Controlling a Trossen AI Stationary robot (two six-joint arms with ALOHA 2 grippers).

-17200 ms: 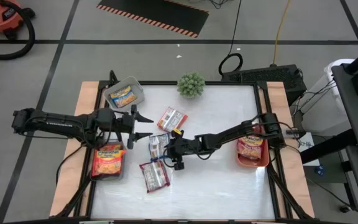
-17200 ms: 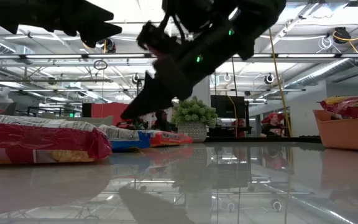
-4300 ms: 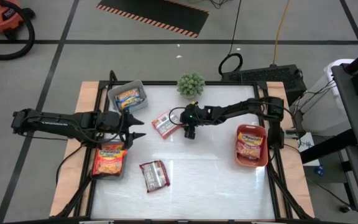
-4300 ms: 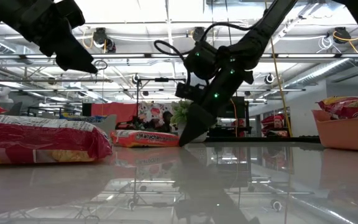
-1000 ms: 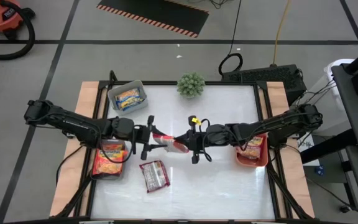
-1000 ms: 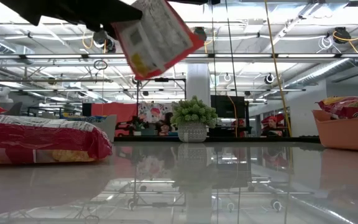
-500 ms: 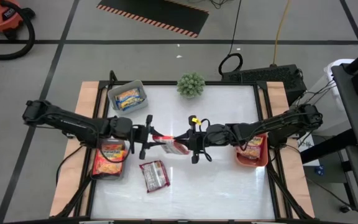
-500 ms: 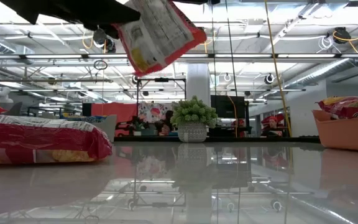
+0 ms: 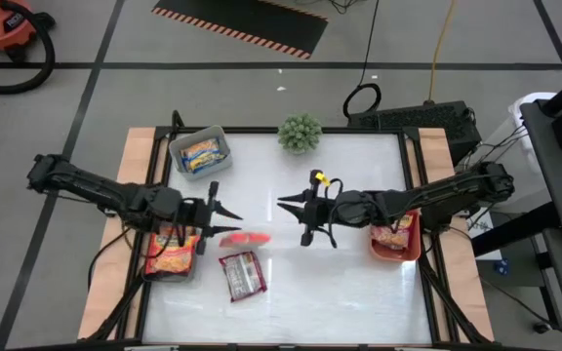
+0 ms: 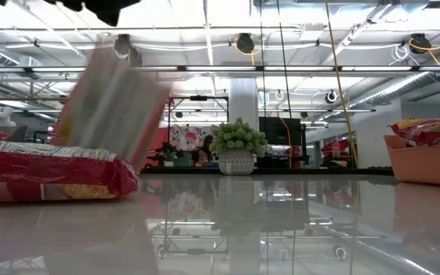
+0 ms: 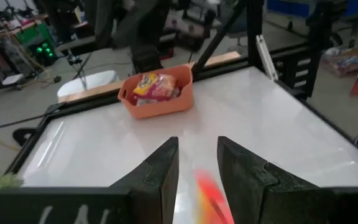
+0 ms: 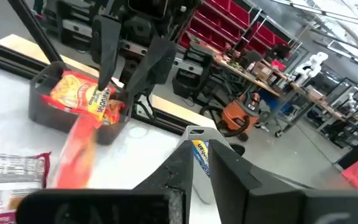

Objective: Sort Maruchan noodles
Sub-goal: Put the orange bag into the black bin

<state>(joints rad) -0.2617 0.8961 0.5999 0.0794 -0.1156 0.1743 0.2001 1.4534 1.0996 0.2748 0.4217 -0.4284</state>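
A red-and-white noodle packet (image 9: 245, 237) is in mid-air over the table's middle. It is blurred in the low view (image 10: 109, 99) and shows edge-on from above. My left gripper (image 9: 234, 216) is partly open, apart from it. My right gripper (image 9: 285, 204) stands to the packet's right, apart from it, with its fingers slightly open (image 12: 199, 152) and nothing between them. Another red packet (image 9: 242, 275) lies flat on the table nearer the front edge. My left gripper has nothing between its two fingers, which point level toward the table's right. The red-and-white packet is falling below and ahead of the fingers, clear of the table. Blur hides how far back it reaches.
A dark bin (image 9: 171, 252) with a yellow-red packet sits at the left edge. A grey bin (image 9: 199, 151) with a yellow-blue packet stands at the far left. An orange bin (image 9: 395, 239) with red packets is at the right edge. A potted plant (image 9: 301, 133) stands at the far edge.
The packet was held level between both grippers. My right gripper has let go and drawn back toward the table's right edge. My left gripper has gone toward the front edge, and the packet is falling.
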